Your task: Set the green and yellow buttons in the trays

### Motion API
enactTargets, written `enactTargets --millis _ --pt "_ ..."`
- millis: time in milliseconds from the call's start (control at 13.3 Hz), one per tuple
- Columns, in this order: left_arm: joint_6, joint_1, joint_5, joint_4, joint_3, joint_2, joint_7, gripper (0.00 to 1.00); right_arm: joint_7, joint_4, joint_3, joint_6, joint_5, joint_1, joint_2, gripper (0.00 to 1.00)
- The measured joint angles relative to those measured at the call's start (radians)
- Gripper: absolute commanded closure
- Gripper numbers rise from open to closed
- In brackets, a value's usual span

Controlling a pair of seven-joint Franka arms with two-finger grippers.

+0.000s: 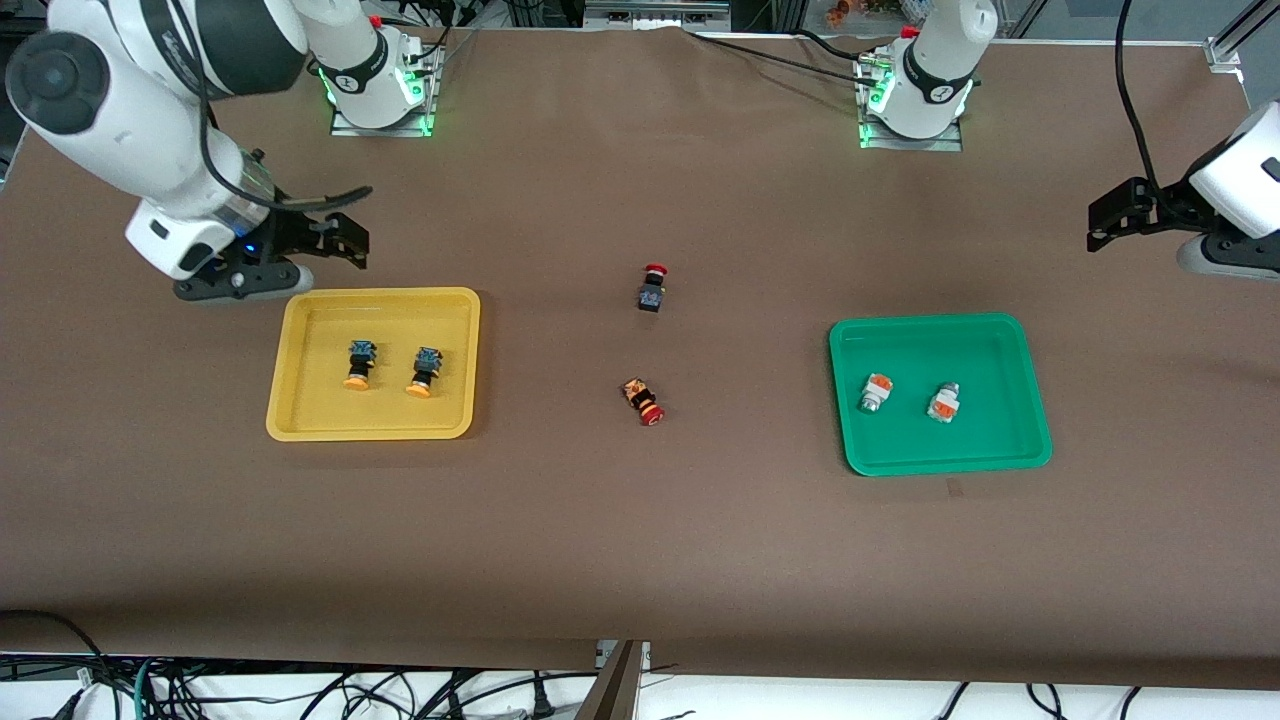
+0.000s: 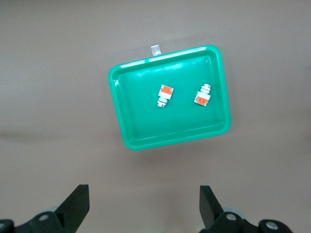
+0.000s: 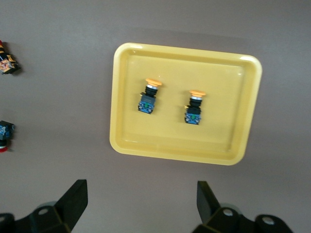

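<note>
The yellow tray (image 1: 380,296) holds two yellow-capped buttons (image 1: 360,365) (image 1: 424,371) lying side by side. They also show in the right wrist view (image 3: 149,95) (image 3: 194,107), inside the tray (image 3: 184,51). The green tray (image 1: 930,321) holds two white-bodied green buttons (image 1: 874,393) (image 1: 943,402), also in the left wrist view (image 2: 164,96) (image 2: 202,95) within its rim (image 2: 165,56). My right gripper (image 1: 245,283) (image 3: 141,191) is open and empty over bare table beside the yellow tray. My left gripper (image 1: 1225,260) (image 2: 144,194) is open and empty over the table's end by the green tray.
Two red-capped dark buttons sit mid-table between the trays: both lying (image 1: 653,288), one nearer the front camera (image 1: 643,400). Both show at the edge of the right wrist view (image 3: 5,135) (image 3: 7,63). A small tape mark (image 1: 955,487) lies by the green tray.
</note>
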Motion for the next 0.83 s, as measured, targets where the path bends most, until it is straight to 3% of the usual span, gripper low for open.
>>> enactTargets --millis 451,827 --pt "0.035 -0.023 -0.009 -0.038 0.0 -0.026 -0.011 0.0 -0.163 -0.001 0.345 -0.009 -0.019 -0.45 -0.013 0.01" --pt "0.035 -0.025 -0.009 -0.045 0.0 -0.028 -0.011 0.0 -0.168 0.073 0.388 -0.03 -0.019 -0.49 -0.014 0.01"
